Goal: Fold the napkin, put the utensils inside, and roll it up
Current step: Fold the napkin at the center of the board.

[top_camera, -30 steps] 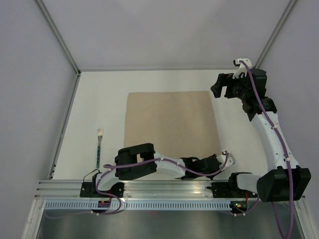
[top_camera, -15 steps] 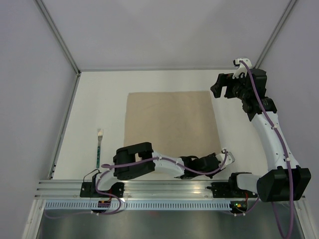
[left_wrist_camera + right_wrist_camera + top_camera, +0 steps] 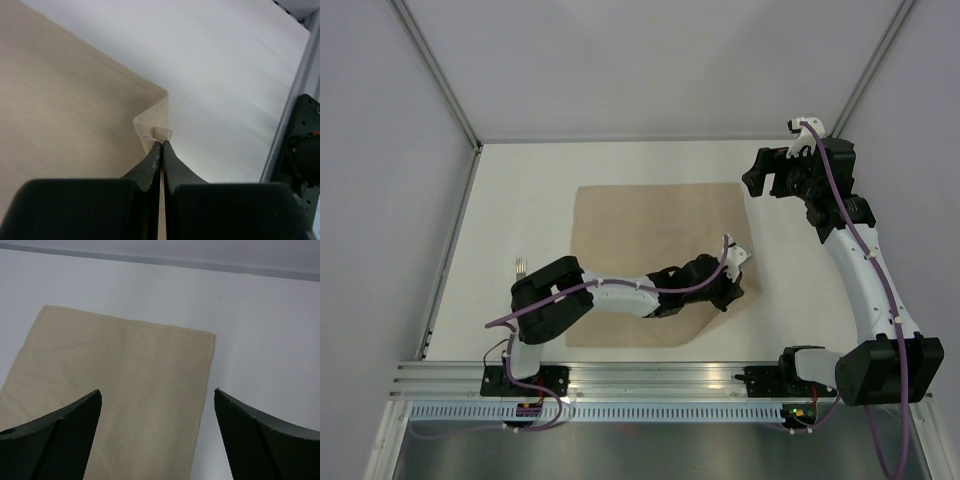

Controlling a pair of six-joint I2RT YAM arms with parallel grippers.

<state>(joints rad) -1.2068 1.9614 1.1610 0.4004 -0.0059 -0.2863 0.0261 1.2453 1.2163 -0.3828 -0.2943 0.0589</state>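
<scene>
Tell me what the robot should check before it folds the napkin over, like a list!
1. Left end effector shut on the near right corner of the napkin: ok.
2. That corner raised off the table: ok.
3. Rest of the napkin lying flat: ok.
4. Right end effector open near the far right corner, holding nothing: ok.
5. Fork off the cloth, on the left: ok, though the left arm covers its handle.
6. How deep the cloth sits between the fingers: cannot tell.
</scene>
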